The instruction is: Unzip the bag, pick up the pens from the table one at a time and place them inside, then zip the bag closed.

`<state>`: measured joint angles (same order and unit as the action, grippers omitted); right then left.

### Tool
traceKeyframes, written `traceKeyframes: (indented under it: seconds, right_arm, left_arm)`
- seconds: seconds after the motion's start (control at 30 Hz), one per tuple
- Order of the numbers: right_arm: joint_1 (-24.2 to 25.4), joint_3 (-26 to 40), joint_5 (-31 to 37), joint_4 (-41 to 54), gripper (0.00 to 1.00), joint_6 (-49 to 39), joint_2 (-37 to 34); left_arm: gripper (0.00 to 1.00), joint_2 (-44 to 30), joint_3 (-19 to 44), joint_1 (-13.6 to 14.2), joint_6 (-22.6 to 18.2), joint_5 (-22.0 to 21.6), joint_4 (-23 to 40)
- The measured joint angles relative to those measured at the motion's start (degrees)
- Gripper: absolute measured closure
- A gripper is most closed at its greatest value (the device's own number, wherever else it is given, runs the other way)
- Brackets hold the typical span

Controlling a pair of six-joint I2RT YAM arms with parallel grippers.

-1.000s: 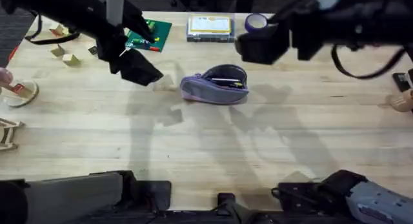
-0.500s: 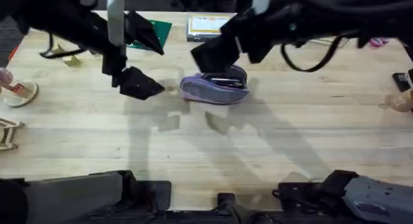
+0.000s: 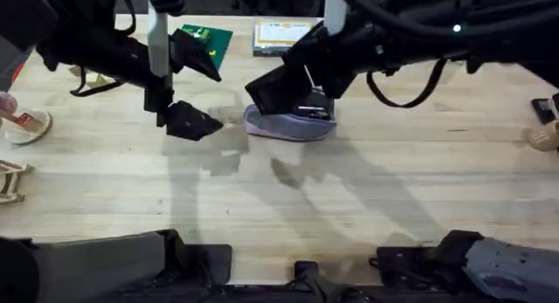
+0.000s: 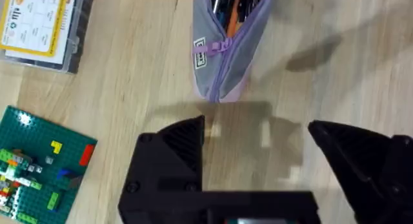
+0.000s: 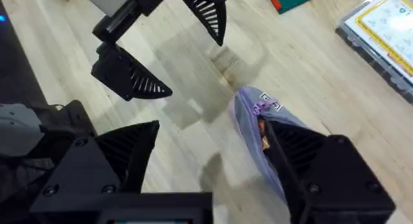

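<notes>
Overhead view: the left gripper [image 3: 194, 121] is hovering with fingers spread and empty beside the lilac pouch [image 3: 288, 126] at upper centre, while the right gripper [image 3: 281, 89], also spread and empty, is hanging over it. Several pens [image 4: 235, 3] are lying inside the gaping pouch. Tugging the zipper pull [image 4: 210, 47] unbraced could drag the soft pouch. Behind, a clear box [image 3: 281, 36] and green brick plate [image 3: 203, 39] are crowding the far edge.

Both arms are black with looping black cables, each tool's triangular fingers [image 5: 139, 79] ribbed inside.

no legible txt, labels too blurry
</notes>
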<state>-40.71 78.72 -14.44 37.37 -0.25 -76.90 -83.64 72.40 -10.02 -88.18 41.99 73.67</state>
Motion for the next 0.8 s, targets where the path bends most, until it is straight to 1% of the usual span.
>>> traceKeyframes:
  seconds: [0.17,0.47,0.5,0.8]
  right_arm:
    - [0.0,0.22,0.45,1.0,0.003,1.21,-1.24]
    - [0.0,0.28,1.08,0.85,0.004,1.93,-9.32]
    - [0.0,0.28,1.11,0.05,0.004,1.99,-11.22]
    - [0.18,0.31,1.11,-4.43,0.004,2.01,-15.5]
  left_arm:
    - [0.007,0.0,-0.04,-0.63,0.0,0.68,0.0]
    - [0.007,0.0,-0.04,-0.63,0.0,0.91,0.0]
    - [0.007,0.0,-0.04,-0.63,0.0,0.91,0.0]
    - [0.007,0.0,-0.04,-0.63,0.0,0.93,0.0]
